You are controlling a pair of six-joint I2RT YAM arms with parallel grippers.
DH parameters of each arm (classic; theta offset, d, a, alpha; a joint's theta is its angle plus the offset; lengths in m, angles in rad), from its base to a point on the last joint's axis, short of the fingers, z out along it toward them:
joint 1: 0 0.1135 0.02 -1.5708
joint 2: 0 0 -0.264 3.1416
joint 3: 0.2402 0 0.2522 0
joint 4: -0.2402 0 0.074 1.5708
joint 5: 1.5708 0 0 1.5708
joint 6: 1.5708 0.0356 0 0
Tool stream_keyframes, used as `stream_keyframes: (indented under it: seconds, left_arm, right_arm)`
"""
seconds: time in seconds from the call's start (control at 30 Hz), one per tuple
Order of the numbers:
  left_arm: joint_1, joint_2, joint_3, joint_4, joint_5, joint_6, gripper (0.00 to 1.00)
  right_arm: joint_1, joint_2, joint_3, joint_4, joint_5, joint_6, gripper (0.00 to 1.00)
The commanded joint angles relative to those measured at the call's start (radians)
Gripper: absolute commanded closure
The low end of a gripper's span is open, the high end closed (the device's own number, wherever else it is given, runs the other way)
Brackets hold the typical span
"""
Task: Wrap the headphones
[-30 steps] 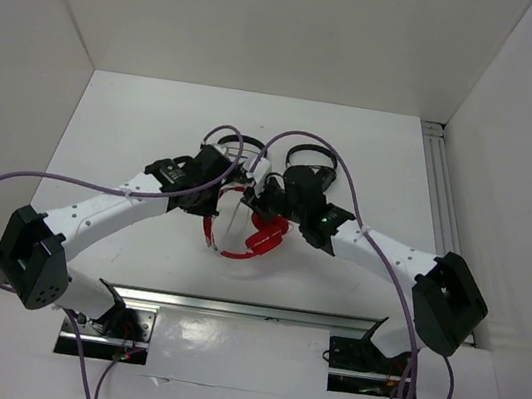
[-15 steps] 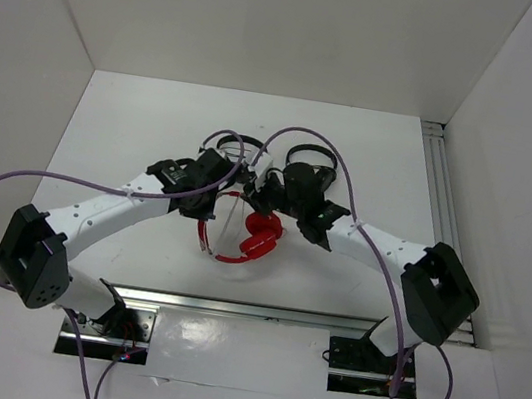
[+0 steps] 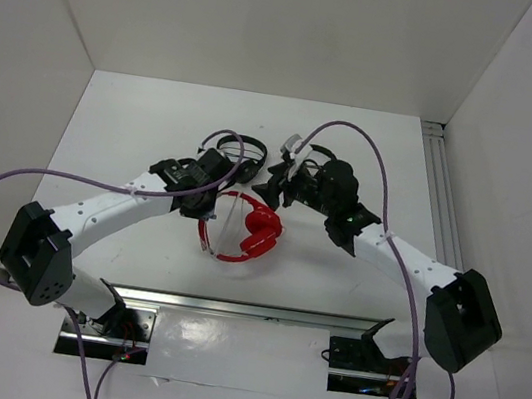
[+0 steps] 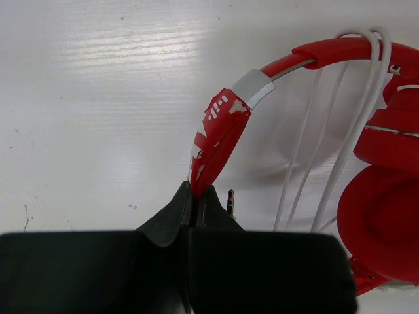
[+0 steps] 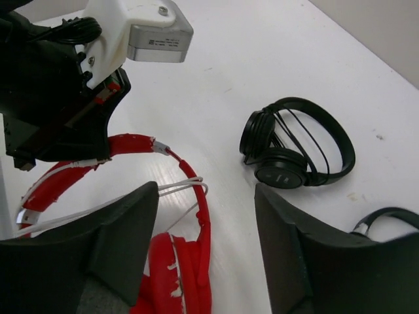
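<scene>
red over-ear headphones (image 3: 249,232) are held up over the white table (image 3: 134,138) between the two arms, with the earcups on the right side. the left gripper (image 4: 196,203) is pressed together on the worn headband, still pinching it as it did a second ago. a thin white cable (image 4: 347,150) crosses the headband in several strands. the right gripper (image 5: 206,190) has moved: a second ago it was low beside the earcups, and now it is drawn back toward the far side, jaws spread wide and holding nothing. small black headphones (image 5: 298,147) rest beyond, apart from the red pair.
</scene>
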Motion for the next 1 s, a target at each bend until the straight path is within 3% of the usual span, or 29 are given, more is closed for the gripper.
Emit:
stream_keyframes:
  seconds: [0.0,0.07,0.23,0.4,0.53,0.8,0.97]
  left_arm:
    - [0.011,-0.007,0.003,0.073,0.031,-0.033,1.00]
    - [0.020,-0.007,0.003,0.073,0.040,-0.033,1.00]
    - [0.020,-0.007,0.013,0.073,0.040,-0.042,1.00]
    - [0.072,-0.016,0.013,0.073,0.017,-0.062,1.00]
    - [0.198,-0.035,0.013,0.127,0.121,-0.058,1.00]
    - [0.250,0.059,0.163,0.069,0.074,-0.088,1.00]
    - [0.393,0.079,0.252,0.069,0.117,-0.099,1.00]
  right_arm:
    - [-0.029,-0.068,-0.033,0.104,0.011,0.062,0.31]
    - [-0.038,-0.083,-0.047,0.115,0.092,0.086,0.00]
    - [-0.050,-0.117,-0.067,0.138,0.259,0.189,0.00]
    - [-0.050,-0.117,0.004,0.023,0.396,0.252,0.00]
    - [-0.050,-0.117,0.024,-0.008,0.396,0.252,0.00]
    - [-0.059,-0.128,0.044,-0.048,0.405,0.261,0.00]
    - [-0.059,-0.118,0.053,-0.058,0.396,0.261,0.00]
